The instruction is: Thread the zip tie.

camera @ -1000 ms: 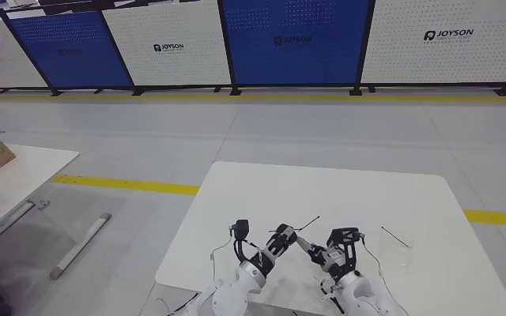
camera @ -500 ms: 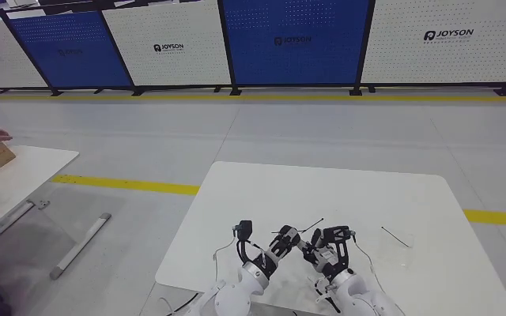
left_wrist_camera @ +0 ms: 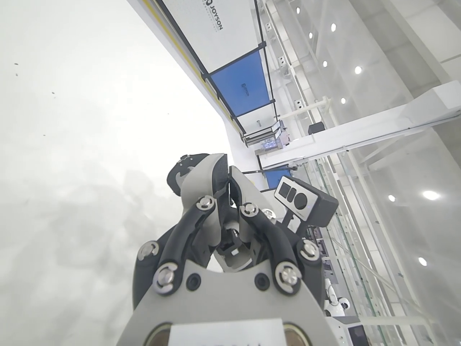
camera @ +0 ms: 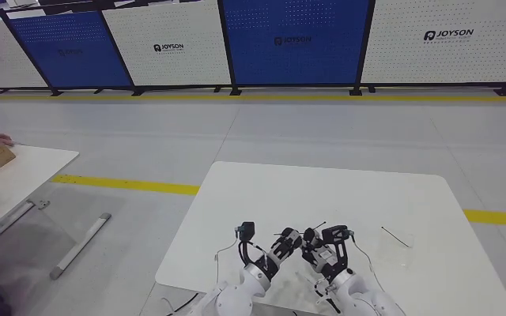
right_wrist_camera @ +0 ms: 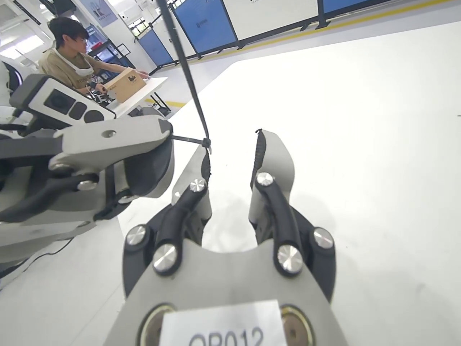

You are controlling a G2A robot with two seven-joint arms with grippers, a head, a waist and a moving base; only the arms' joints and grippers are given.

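Above the white worktop (camera: 332,189), the zip tie (right_wrist_camera: 187,73) is pinched in the left pincer (left_wrist_camera: 229,178), its tail seemingly passed through the head, while the right pincer (right_wrist_camera: 233,149) is closing beside it; tightening is judged left.

Each white panel (camera: 443,55) and blue panel (camera: 294,59) carries a dark logo with lettering. A white label (right_wrist_camera: 225,325) on the right gripper (right_wrist_camera: 233,145) base bears cut-off characters.
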